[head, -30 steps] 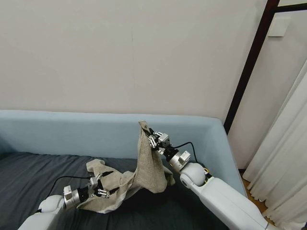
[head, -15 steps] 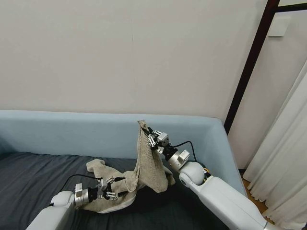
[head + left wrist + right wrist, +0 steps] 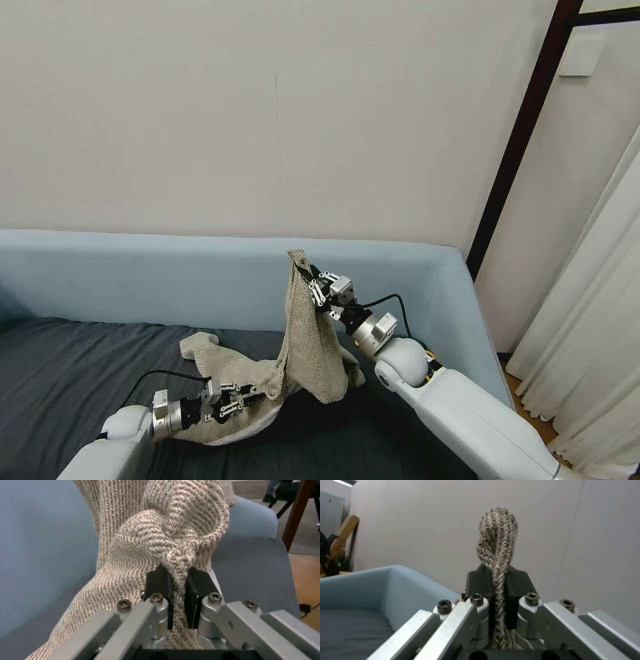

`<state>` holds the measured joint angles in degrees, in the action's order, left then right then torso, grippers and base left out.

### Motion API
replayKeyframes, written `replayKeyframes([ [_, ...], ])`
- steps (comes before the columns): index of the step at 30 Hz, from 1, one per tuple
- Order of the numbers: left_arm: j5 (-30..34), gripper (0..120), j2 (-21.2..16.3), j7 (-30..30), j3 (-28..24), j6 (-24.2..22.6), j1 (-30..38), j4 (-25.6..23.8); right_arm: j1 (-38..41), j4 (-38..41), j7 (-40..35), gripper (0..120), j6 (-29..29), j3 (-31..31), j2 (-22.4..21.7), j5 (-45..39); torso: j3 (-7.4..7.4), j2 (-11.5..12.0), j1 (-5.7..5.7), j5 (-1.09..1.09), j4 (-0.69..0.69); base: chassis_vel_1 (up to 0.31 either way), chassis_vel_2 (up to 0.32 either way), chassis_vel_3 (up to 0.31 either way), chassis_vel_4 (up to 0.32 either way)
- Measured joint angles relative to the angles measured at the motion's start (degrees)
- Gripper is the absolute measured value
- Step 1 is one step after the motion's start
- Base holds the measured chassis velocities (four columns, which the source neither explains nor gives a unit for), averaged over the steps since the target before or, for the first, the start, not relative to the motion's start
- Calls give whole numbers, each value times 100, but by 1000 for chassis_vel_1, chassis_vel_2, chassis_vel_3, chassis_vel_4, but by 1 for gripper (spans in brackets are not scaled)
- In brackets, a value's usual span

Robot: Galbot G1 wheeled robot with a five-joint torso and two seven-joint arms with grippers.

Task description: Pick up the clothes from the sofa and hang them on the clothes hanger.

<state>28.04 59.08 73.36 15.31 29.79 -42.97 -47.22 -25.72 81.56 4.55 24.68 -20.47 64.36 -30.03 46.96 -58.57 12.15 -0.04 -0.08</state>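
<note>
The pick-up was in hand: the right gripper (image 3: 318,291) was clamped on a fold of the knit sweater (image 3: 308,345), raised before the sofa (image 3: 120,275) backrest, while the left gripper (image 3: 238,399) pinched its lower part near the seat. Lifting it clear seemed next; open room lay above, with the armrest (image 3: 455,300) close on the right

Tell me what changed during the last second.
The left gripper slid rightward over the sofa seat into the knitted sweater, and its jaws closed on a fold. The right gripper stayed shut on the sweater's raised end.
</note>
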Motion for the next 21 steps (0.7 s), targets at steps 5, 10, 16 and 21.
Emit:
replayKeyframes([
  [5, 32, 11, -43, -10, 86, 31, -158, -92, 15, -36, -15, 3, -5, 17, -2, -57, 0, 0, 0, -1, 1, 0, 0, 0, 0],
  [10, 79, 30, -38, -55, 144, 102, -255, -161, 42, -75, -15, 3, -15, 47, 4, -70, 0, 0, -1, -2, 0, 0, 0, 0, 0],
  [16, 94, 50, -37, -82, 167, 121, -265, -172, 47, -124, -10, 3, -17, 88, 12, -72, 0, 0, -1, -1, 0, 0, 0, 0, 0],
  [21, 96, 69, -73, -86, 172, 126, -234, -155, 89, -203, 3, 3, -24, 149, 16, -91, 0, 0, -1, 0, 0, 0, 0, 0, 0],
])
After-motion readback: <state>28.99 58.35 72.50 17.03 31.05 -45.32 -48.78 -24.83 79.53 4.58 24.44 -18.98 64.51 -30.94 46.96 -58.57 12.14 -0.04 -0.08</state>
